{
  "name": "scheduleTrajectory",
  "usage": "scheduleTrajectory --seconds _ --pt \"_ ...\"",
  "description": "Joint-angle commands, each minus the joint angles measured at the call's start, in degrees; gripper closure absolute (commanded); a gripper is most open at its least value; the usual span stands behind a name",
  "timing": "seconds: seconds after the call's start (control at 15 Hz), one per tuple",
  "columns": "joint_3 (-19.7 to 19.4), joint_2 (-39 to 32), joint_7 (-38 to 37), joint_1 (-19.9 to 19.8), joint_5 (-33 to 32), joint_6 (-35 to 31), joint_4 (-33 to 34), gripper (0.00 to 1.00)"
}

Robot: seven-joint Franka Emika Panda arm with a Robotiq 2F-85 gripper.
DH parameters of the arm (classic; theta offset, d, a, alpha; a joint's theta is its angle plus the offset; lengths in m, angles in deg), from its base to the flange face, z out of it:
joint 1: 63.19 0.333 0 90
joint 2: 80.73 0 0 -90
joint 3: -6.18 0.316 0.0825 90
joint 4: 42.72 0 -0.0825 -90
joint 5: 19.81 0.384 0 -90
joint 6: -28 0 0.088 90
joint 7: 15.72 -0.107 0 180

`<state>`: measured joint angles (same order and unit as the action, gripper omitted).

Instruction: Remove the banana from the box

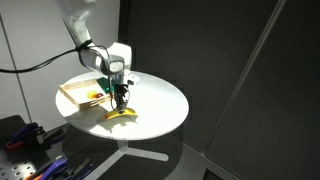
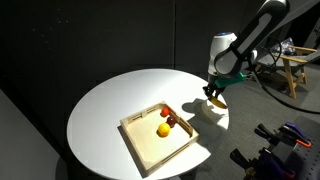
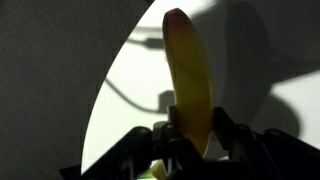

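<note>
Pincer (image 3: pixel 192 128) clamped on the banana (image 3: pixel 188 70), which hangs low over the bare worktop (image 1: pixel 165 100), just beside the box (image 2: pixel 148 150) (small yellow and red items (image 2: pixel 166 124) lie inside). Removal judged effectively done; set-down and release outstanding.

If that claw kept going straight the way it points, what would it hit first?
Probably the white table, outside the box: the gripper points down, and the banana it holds would touch first. Height is unclear.
</note>
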<state>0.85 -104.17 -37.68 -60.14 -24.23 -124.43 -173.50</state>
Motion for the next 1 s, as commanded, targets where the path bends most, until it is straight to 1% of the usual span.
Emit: scheduleTrajectory --seconds 0.0,0.4,0.93 --pt "-0.76 -1.84 1.54 0.16 0.66 -0.78 1.35 0.85" --pt "-1.60 -4.47 1.66 0.12 0.89 -2.69 1.95 0.85" --pt "-2.17 -6.49 1.62 0.27 1.21 -3.33 2.74 0.85"
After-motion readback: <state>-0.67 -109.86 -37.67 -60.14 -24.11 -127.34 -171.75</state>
